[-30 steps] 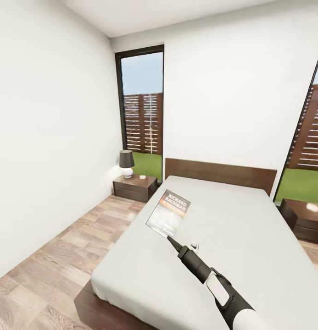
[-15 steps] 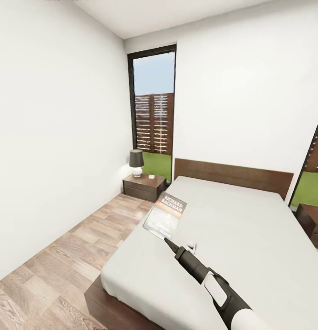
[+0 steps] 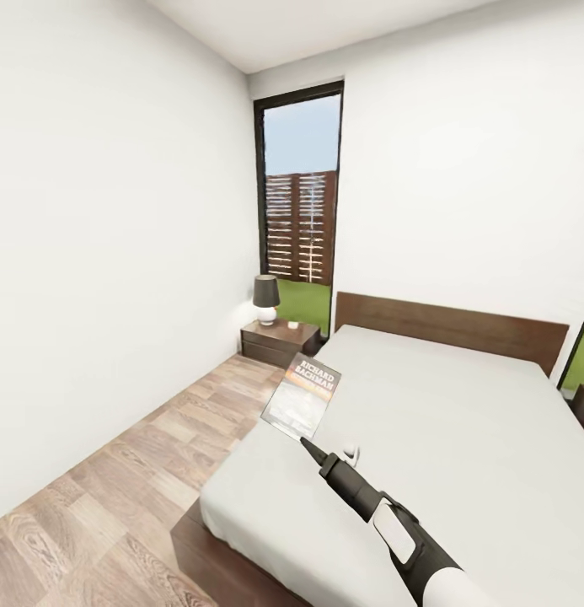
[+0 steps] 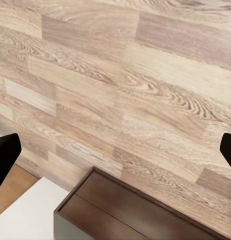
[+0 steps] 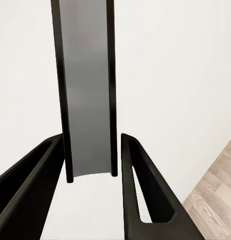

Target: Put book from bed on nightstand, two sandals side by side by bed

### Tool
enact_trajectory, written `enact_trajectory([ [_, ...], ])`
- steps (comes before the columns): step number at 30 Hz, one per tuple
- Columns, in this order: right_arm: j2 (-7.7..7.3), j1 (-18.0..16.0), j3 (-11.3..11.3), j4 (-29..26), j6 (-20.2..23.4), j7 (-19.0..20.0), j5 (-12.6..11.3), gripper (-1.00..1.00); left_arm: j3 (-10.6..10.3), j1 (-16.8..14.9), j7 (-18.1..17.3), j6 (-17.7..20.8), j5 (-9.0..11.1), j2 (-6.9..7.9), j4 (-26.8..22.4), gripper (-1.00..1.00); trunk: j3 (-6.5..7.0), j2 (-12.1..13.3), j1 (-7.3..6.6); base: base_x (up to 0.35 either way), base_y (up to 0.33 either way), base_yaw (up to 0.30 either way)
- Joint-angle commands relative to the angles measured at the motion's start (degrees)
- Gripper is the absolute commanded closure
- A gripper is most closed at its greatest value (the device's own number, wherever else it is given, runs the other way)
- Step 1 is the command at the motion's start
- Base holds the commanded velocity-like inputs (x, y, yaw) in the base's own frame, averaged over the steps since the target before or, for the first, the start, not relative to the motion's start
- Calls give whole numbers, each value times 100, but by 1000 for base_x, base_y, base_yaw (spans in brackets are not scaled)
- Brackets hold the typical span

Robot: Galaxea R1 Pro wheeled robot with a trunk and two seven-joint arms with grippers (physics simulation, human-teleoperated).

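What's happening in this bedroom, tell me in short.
The right gripper is shut on the book and holds it lifted above the left edge of the bed. A nightstand with a lamp stands beyond, by the window, and the book has not yet reached it. The left gripper is open, over the wood floor beside the bed's corner.

I count one bed, one book, one nightstand for sure, plus a dark edge at the far right that I can't identify. One lamp on that nightstand. Two windows, the second only a sliver.
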Motion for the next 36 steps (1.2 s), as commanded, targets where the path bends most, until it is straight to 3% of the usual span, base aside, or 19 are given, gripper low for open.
enact_trajectory([
  [1, -1, -2, 17, 2, 59, 4, -62, 100, -49, 6, 13, -12, 60, 1, -7, -100, 0, -2, 2, 0, 0, 85],
  [36, 0, -2, 50, 10, 59, -12, -62, 100, -37, 6, 14, -12, 60, 1, -7, -100, 0, -2, 2, 0, 0, 11],
])
